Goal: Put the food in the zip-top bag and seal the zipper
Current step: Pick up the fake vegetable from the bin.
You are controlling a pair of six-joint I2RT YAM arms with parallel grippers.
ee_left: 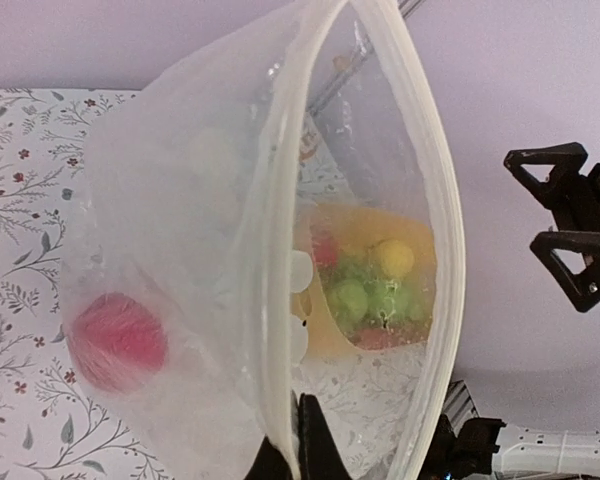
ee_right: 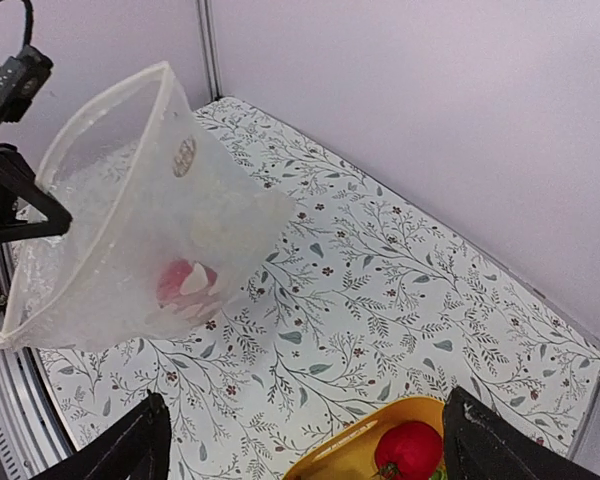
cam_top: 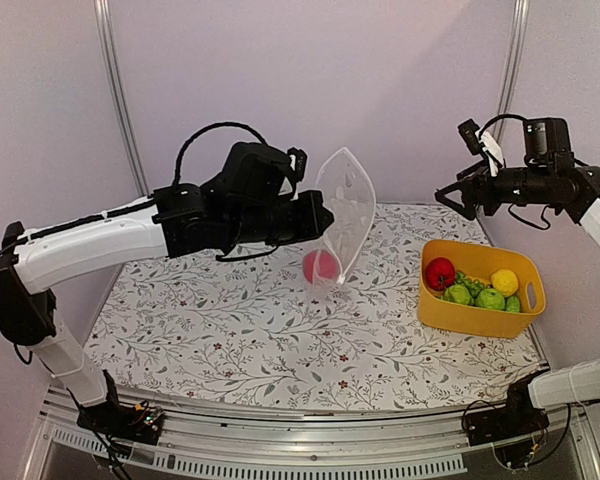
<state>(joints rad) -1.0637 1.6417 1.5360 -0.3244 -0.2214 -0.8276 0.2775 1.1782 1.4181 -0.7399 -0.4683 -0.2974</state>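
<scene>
Room, overhead view: we record plain lilac walls (cam_top: 280, 80) and a table (cam_top: 230, 330) under a matte cloth printed with leafy sprigs.
Zip-top bag (cam_top: 348, 215): clear, crinkly film held upright over the middle of the cloth, its mouth gaping in a pointed oval.
Food, bagged: one red ball (cam_top: 318, 265), lying at the bag's bottom.
Food, loose: a red tomato (cam_top: 440, 272), a yellow ball (cam_top: 504, 281) and green pieces (cam_top: 485, 297), all inside a rigid, glossy yellow tub (cam_top: 475, 320) at the table's right.
Left gripper (cam_top: 320, 222): clamped on the bag's rim.
Right gripper (cam_top: 455, 197): jaws apart and empty, raised above the tub's far side.
Left wrist view: the zipper (ee_left: 435, 180) shows as a thick milky strip around the mouth. Black fingers (ee_left: 305, 450) pinch it at the lower edge. We see the tub blurred through the film.
Right wrist view: black fingers (ee_right: 120, 445) stand wide at the lower corners with nothing between them. The bag hangs at left over the cloth, and the tub's rim and the tomato sit below.
</scene>
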